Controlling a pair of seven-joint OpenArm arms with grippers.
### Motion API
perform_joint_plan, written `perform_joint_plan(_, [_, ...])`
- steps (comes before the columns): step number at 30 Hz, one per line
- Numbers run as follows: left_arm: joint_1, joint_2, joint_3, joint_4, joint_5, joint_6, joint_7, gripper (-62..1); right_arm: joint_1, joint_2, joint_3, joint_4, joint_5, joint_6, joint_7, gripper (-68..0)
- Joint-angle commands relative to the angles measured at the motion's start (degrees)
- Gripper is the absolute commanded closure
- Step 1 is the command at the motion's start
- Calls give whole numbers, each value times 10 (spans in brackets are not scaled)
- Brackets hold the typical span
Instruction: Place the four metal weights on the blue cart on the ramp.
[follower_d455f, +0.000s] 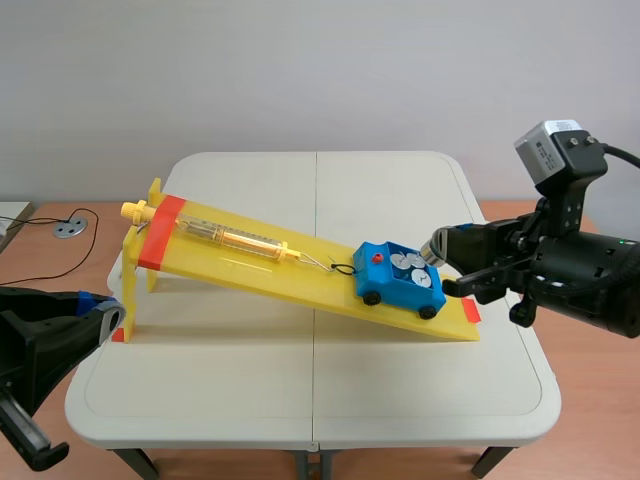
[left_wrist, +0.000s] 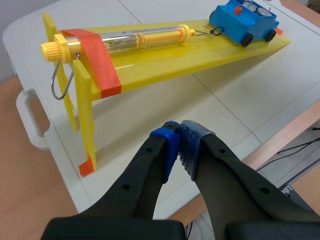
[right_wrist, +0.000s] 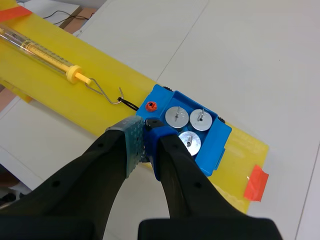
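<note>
In the right wrist view, cannot see the fourth corner inside the blue plastic toy cart (right_wrist: 216, 145); covered there by the right gripper (right_wrist: 145, 132), hanging just above the cart's downhill side; cannot tell whether that claw is closed on nothing or clamped on something.

Counting only three round silver metal weights (right_wrist: 175, 116) in the cart's open tray, lying flat and close together, each with a small pin at its centre; no telling whether a fourth sits under the gripper. Too small in the scene view to count them reliably.

Visible in the scene and left wrist views: the whole yellow plastic ramp (follower_d455f: 300, 280) slanting across the white folding table (follower_d455f: 200, 400), with the cart parked near its low end.

Hooked uphill by a wire hook (right_wrist: 105, 94) to the yellow tube spring scale (follower_d455f: 240, 240) lying along the ramp.

Cut off at the scene's lower corner, plain in the left wrist view: left gripper (left_wrist: 179, 132), pads pressed together on nothing, near the table's edge and apart from the ramp's raised end.
</note>
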Motion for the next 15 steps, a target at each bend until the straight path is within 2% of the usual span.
perform_joint_plan(1, [-13,1,-9,39,-46,-25,-51,-36,56,7,7,1,42,4,73,-6])
perform_joint_plan(15, [-13,1,-9,39,-46,-25,-51,-36,141,-32,4,-108,36,4,73,-6])
